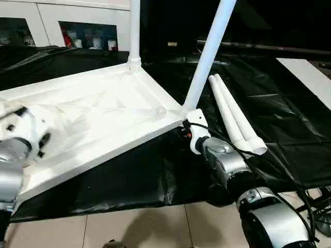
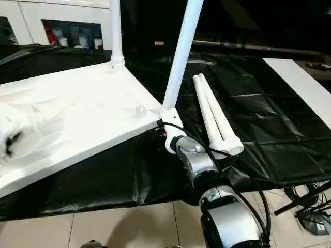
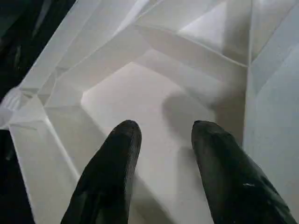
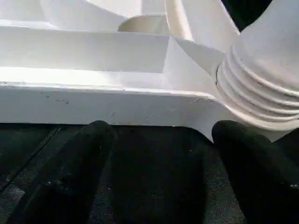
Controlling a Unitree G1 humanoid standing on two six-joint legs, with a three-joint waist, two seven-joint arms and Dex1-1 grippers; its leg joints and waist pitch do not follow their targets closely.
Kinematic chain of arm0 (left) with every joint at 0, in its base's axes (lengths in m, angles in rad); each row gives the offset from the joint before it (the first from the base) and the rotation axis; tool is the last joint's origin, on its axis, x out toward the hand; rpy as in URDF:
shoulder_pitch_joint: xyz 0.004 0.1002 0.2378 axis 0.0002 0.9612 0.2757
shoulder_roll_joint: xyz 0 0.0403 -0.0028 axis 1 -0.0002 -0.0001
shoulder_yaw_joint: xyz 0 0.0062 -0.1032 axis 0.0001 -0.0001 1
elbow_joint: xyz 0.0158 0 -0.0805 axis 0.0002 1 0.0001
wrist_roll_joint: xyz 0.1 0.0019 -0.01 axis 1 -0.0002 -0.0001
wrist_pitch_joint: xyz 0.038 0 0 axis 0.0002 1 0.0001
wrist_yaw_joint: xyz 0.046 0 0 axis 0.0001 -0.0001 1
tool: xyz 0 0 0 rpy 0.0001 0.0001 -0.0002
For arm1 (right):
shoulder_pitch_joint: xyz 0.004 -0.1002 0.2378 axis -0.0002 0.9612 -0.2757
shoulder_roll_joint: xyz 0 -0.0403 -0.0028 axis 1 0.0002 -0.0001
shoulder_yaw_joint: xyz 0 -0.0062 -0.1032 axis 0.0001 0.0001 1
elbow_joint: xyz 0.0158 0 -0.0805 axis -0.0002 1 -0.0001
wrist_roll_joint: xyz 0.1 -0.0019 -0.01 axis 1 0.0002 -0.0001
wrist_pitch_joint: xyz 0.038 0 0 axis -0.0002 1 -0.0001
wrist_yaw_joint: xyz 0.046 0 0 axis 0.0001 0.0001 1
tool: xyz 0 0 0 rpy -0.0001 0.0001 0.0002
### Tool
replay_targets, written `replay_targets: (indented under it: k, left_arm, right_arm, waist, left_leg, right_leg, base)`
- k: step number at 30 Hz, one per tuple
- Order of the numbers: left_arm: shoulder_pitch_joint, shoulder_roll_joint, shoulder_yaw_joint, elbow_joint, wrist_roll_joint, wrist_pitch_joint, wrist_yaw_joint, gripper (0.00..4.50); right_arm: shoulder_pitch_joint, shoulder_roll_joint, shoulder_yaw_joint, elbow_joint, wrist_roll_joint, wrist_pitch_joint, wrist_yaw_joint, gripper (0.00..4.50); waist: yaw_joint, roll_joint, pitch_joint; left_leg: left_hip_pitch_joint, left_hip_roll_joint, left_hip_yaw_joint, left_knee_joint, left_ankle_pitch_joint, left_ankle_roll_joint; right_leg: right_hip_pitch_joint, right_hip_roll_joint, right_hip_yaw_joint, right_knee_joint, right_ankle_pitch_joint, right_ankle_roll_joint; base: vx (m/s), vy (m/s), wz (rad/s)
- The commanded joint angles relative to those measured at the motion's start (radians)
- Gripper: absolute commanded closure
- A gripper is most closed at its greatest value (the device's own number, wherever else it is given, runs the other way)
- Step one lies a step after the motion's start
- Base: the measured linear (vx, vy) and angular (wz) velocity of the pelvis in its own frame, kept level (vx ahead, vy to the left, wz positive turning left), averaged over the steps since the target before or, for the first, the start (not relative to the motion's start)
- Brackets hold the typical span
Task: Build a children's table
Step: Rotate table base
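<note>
The white tabletop lies upside down on the black cloth, its ribbed underside facing up. One white leg stands upright in the far corner socket. A second leg rises, leaning, from the near right corner socket, with its threaded base showing at the socket. Two loose legs lie side by side on the cloth to the right. My right gripper is open at that near right corner, its fingers just short of the tabletop's rim. My left gripper hovers open over the ribs at the tabletop's left end, holding nothing.
The black-cloth work table ends near me above a tiled floor. A white cabinet with glass doors stands behind. A white board lies at the far right. Cables and a stand sit on the floor at the right.
</note>
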Motion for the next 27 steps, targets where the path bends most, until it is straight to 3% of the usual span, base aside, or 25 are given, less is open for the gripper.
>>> replay_targets:
  k: [1,7,9,10,14,23,27]
  left_arm:
    - [-0.008,0.015,-0.05,0.037,0.014,-0.01,-0.031,2.34]
    - [-0.004,0.05,-0.118,0.058,0.01,-0.016,-0.135,2.34]
    - [0.0,0.054,-0.128,0.029,-0.028,-0.002,-0.194,2.34]
    - [0.003,0.056,-0.134,0.007,-0.057,0.015,-0.229,2.34]
    - [0.004,0.055,-0.137,-0.065,-0.168,0.056,-0.346,2.34]
    - [-0.022,0.071,-0.136,-0.088,-0.229,0.055,-0.46,2.34]
    - [-0.012,0.07,-0.146,-0.13,-0.27,0.077,-0.489,2.34]
  right_arm:
    - [-0.025,-0.005,-0.009,0.025,-0.013,-0.027,-0.004,0.64]
    - [-0.073,0.016,-0.011,0.086,-0.016,-0.05,-0.006,0.64]
    - [-0.089,0.026,-0.008,0.103,-0.018,-0.053,-0.002,0.64]
    - [-0.096,0.031,-0.007,0.11,-0.018,-0.054,-0.002,0.64]
    - [-0.114,0.045,-0.004,0.134,-0.021,-0.064,0.004,0.64]
    - [-0.141,0.043,-0.024,0.177,-0.021,-0.078,0.006,0.64]
    - [-0.148,0.05,-0.03,0.185,-0.015,-0.079,0.014,0.64]
  waist:
    - [0.001,0.038,-0.062]
    - [-0.003,0.038,-0.06]
    - [-0.005,0.034,-0.06]
    - [-0.004,0.037,-0.06]
    - [-0.004,0.03,-0.06]
    - [-0.007,0.033,-0.06]
    - [-0.008,0.033,-0.061]
  left_leg:
    - [0.012,0.015,-0.003,-0.083,-0.262,-0.032]
    - [0.013,0.017,-0.006,-0.084,-0.294,-0.038]
    - [0.012,0.017,-0.006,-0.084,-0.291,-0.04]
    - [0.013,0.018,-0.006,-0.084,-0.286,-0.045]
    - [0.013,0.016,-0.002,-0.084,-0.27,-0.045]
    - [0.012,0.015,-0.001,-0.084,-0.282,-0.045]
    - [0.011,0.016,0.0,-0.083,-0.259,-0.044]
  right_leg:
    - [0.049,-0.051,0.054,-0.061,-0.196,-0.183]
    - [0.047,-0.053,0.055,-0.063,-0.248,-0.183]
    - [0.047,-0.054,0.056,-0.062,-0.249,-0.186]
    - [0.046,-0.054,0.057,-0.058,-0.239,-0.193]
    - [0.047,-0.052,0.058,-0.055,-0.207,-0.201]
    - [0.048,-0.051,0.06,-0.057,-0.237,-0.191]
    - [0.05,-0.05,0.06,-0.053,-0.205,-0.194]
  base:
    - [0.0,0.0,0.0]
    - [0.0,0.0,0.0]
    - [0.0,0.0,0.0]
    - [0.0,0.0,0.0]
    - [0.0,0.0,0.0]
    - [0.0,0.0,0.0]
    - [0.0,0.0,0.0]
